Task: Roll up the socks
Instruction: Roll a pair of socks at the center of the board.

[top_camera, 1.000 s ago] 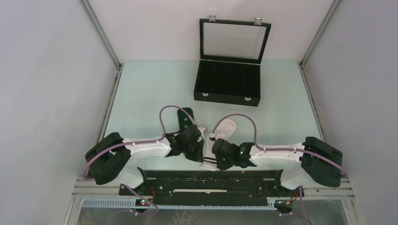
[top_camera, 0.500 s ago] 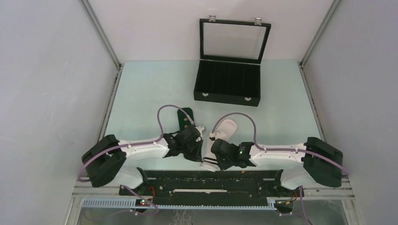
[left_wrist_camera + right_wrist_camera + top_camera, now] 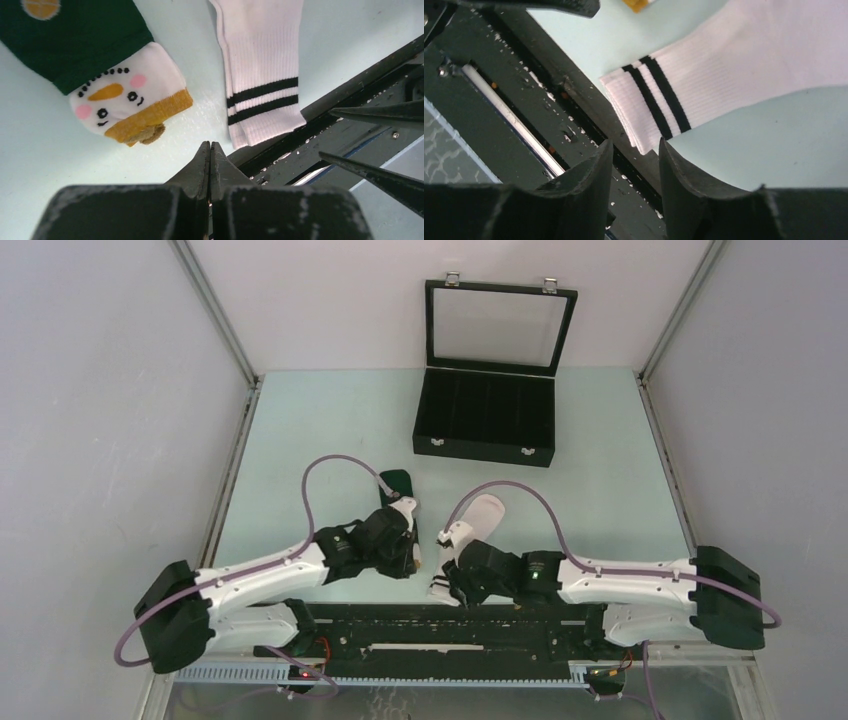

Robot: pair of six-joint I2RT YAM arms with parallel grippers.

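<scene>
Against the black rail [image 3: 499, 65], the white sock [image 3: 265, 55] lies flat on the table [image 3: 30, 155]. Its striped cuff overlaps the rail's edge and its foot runs away from the rail. Green sock [image 3: 85, 45] lies just beside it on the left arm's side, not touching it, with its snowman-face, orange-trimmed cuff pointing at the rail but stopping short. Right gripper [image 3: 634, 145] hangs over the rail right at the striped cuff, jaws parted, nothing between them. Left gripper [image 3: 210, 146] is clenched on nothing, low near the rail between the two cuffs. Neither sock is rolled yet.

Step in hand looks like the right gripper taking the white cuff to start the roll. To do it well: bite the cuff corner over the rail, catch both layers, lift only slightly, then turn it over away from the rail so the roll stays tight and straight. The rail edge would likely snag a jaw on a low approach, so dragging the sock clear first seems safer.

Hard to make out:
- In the top view the arms cover both cuffs.
- The wrist views cut off the white toe and the green sock's far end.
- Brown lump at the orange trim, cannot tell what.
- Whether the white cuff rests on the rail or floats over it is unclear.
</scene>
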